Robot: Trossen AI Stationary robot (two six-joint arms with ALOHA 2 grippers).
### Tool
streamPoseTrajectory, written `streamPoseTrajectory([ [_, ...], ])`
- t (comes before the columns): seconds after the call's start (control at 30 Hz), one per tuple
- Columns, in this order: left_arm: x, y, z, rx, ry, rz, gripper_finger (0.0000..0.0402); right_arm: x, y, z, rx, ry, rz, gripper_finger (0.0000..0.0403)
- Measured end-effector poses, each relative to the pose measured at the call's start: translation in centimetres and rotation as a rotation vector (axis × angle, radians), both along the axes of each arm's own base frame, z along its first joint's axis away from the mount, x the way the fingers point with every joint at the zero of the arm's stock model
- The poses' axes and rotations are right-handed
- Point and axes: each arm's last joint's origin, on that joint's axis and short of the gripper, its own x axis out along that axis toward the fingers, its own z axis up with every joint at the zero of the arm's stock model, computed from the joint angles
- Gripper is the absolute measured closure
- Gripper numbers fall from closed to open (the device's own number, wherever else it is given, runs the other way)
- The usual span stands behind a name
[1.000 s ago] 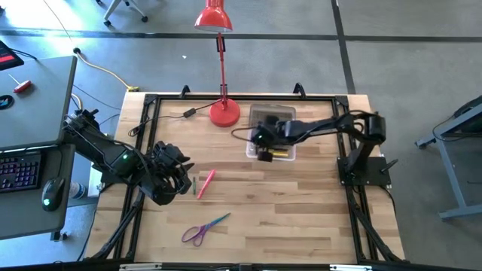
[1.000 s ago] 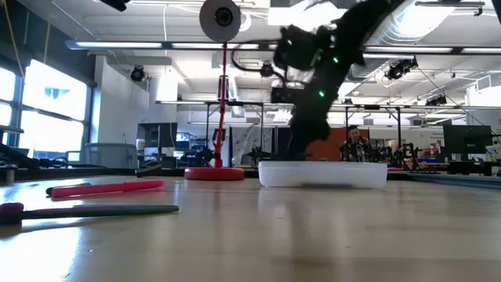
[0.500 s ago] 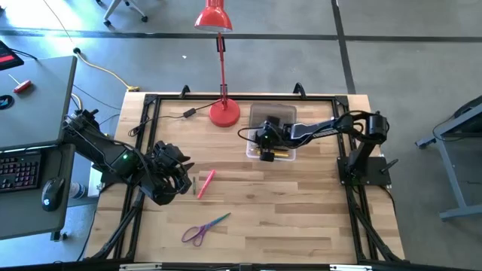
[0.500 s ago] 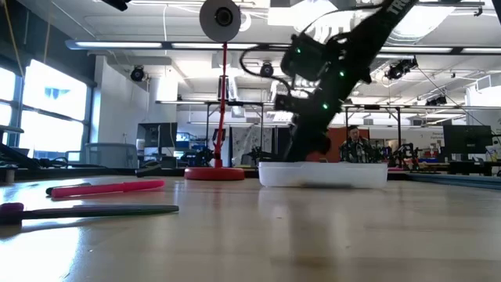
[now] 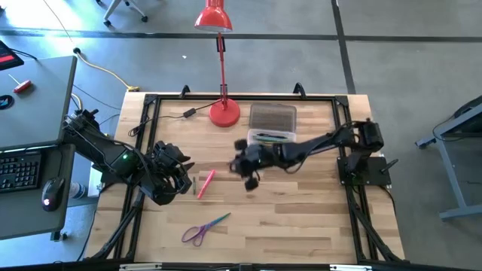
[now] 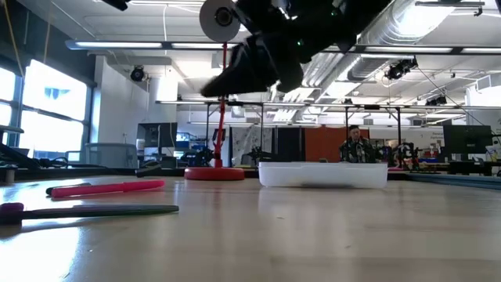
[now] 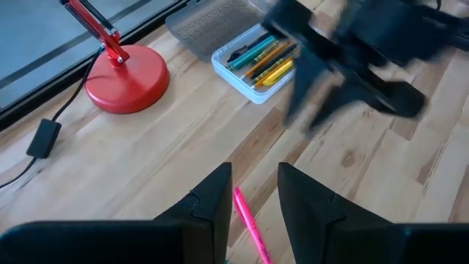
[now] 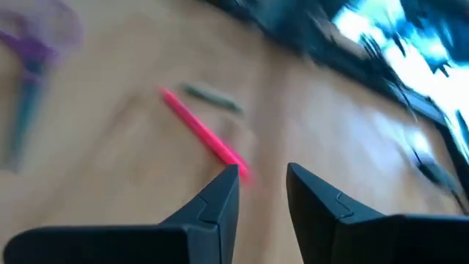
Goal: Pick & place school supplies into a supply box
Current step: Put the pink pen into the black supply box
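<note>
1. Right gripper (image 5: 248, 175), fingers narrowly parted, empty, mid-frame above table; blurred, so risks overshooting thin pink marker (image 5: 205, 183).
2. Left gripper (image 5: 183, 179), narrow gap, empty, centre-left beside marker: collision risk.
3. Clear plastic supply box (image 5: 272, 136), upper centre, holds pens.

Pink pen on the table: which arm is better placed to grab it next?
Probably right. The right gripper hangs over mid-table, empty, fingers open, its wrist view aimed at the pink pen, with the supply box just behind it. The left gripper sits closer to the pen but high at the table's left edge.
</note>
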Motion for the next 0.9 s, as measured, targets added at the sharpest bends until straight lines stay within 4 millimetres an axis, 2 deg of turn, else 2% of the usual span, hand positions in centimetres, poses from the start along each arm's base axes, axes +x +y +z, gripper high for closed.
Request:
streamPoseTrajectory([
  [0.1, 0.0, 0.0, 0.0, -0.002, 0.003, -0.001, 0.0261, 0.9, 1.5, -0.8, -0.012, -0.077, 0.112, 0.0308],
  [0.2, 0.0, 0.0, 0.0, -0.003, 0.002, -0.002, 0.0261, 1.9, 1.7, -2.2, -0.002, -0.122, 0.142, 0.0308],
  [0.3, -0.1, 0.0, 0.1, -0.003, 0.0, -0.002, 0.0261, 3.4, 1.2, -3.8, 0.033, -0.077, 0.149, 0.0308],
  [0.6, 0.0, 0.0, 0.1, -0.001, -0.004, -0.001, 0.0261, 9.7, 0.0, -6.1, 0.108, 0.095, 0.235, 0.0308],
  [0.73, -0.1, 0.0, 0.0, -0.008, 0.006, -0.007, 0.0261, 11.3, -1.0, -7.2, 0.128, 0.117, 0.279, 0.0308],
  [0.9, -0.1, 0.0, 0.0, -0.006, 0.013, -0.011, 0.0261, 12.1, -1.9, -8.5, 0.134, 0.138, 0.268, 0.0308],
])
